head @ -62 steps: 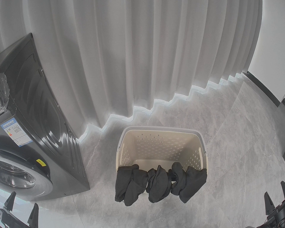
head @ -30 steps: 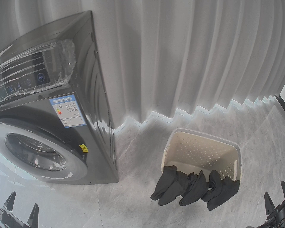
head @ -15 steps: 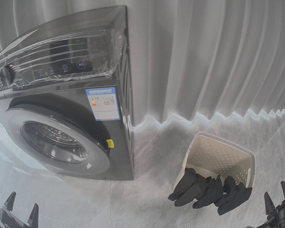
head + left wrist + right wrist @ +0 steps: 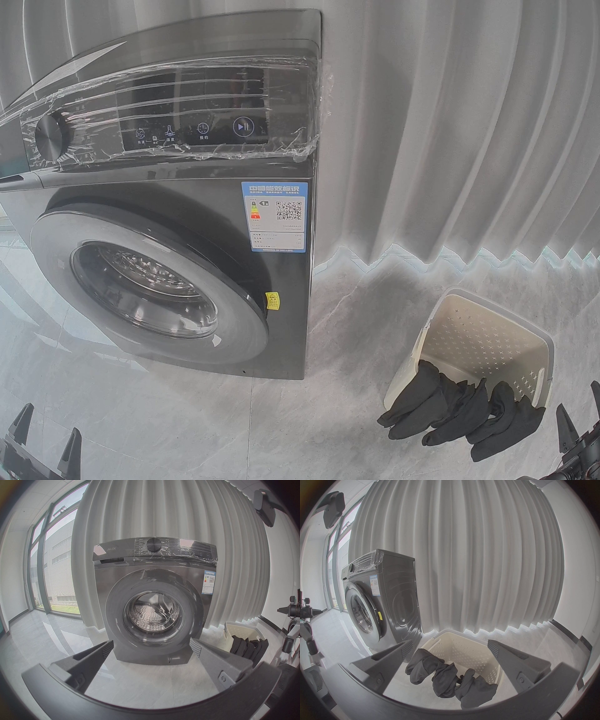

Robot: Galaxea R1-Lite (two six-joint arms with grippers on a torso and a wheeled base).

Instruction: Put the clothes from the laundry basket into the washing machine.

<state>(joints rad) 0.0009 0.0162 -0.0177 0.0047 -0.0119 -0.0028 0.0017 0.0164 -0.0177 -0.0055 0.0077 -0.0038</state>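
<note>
The dark grey front-loading washing machine [image 4: 187,250] stood on the pale marbled floor [image 4: 312,425] before a white curtain [image 4: 450,125]. Near it, to its right, sat the cream perforated plastic laundry basket [image 4: 542,342], with crumpled black clothes [image 4: 459,412] draped over its near rim. The left claw [image 4: 150,642] and the right claw [image 4: 449,642] were both empty, fingers apart.

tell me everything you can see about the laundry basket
The laundry basket is a cream, plastic-looking tub with a paler rim, rounded corners and walls pierced by small cross-shaped holes. It stands upright on the grey floor, to the right of the washing machine and apart from it, before the curtain. Dark clothes hang over its near rim.
</note>
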